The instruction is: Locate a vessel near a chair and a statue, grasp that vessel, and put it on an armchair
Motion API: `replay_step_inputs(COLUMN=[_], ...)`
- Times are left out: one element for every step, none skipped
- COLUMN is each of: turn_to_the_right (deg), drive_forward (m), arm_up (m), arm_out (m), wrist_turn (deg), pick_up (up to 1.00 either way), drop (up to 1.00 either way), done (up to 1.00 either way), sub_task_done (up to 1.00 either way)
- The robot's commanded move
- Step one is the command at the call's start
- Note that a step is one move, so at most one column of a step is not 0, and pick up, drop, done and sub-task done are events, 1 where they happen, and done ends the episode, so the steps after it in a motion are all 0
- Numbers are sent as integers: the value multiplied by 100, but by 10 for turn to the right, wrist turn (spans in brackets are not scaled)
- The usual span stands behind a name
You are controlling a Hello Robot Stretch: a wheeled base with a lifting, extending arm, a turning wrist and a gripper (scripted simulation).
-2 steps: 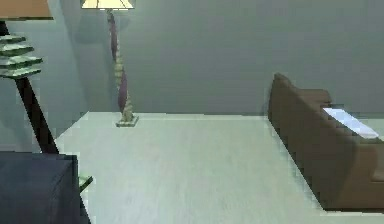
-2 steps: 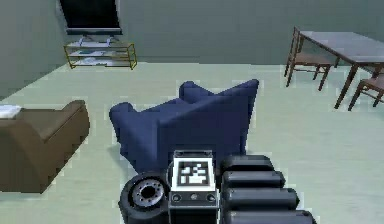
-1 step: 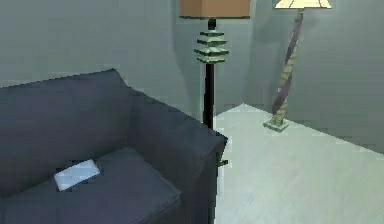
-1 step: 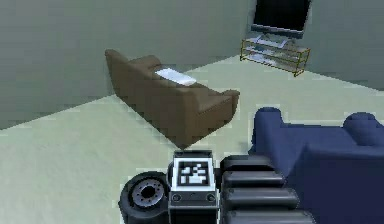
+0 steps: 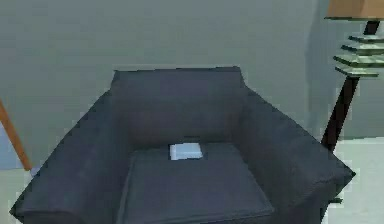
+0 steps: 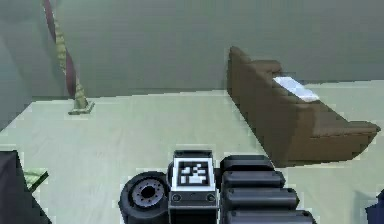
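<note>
In the forward view an orange bar (image 5: 8,135) shows at the left edge. Right of it the dark grey armchair (image 5: 180,110) faces the camera, with a small pale blue thing (image 5: 186,152) lying on its seat cushion near the backrest — too vague in shape to call a vessel. Further right stands a lamp (image 5: 358,55) on a dark pole. In the arm side view a striped pole (image 6: 68,60) stands at the left on a small base. The gripper (image 6: 147,197), a dark body, sits at the bottom edge beside a white marker square (image 6: 195,172) — its fingers cannot be made out, so whether it holds anything cannot be told. At the right stands a brown sofa (image 6: 262,95) with a pale flat thing (image 6: 297,87) on it.
</note>
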Motion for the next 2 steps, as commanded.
replay_step_inputs(turn_to_the_right=[450, 420], drive_forward=[0, 0], arm_up=[0, 0], arm_out=[0, 0], wrist_turn=[0, 0], pick_up=[0, 0], drop=[0, 0], done=[0, 0], sub_task_done=[0, 0])
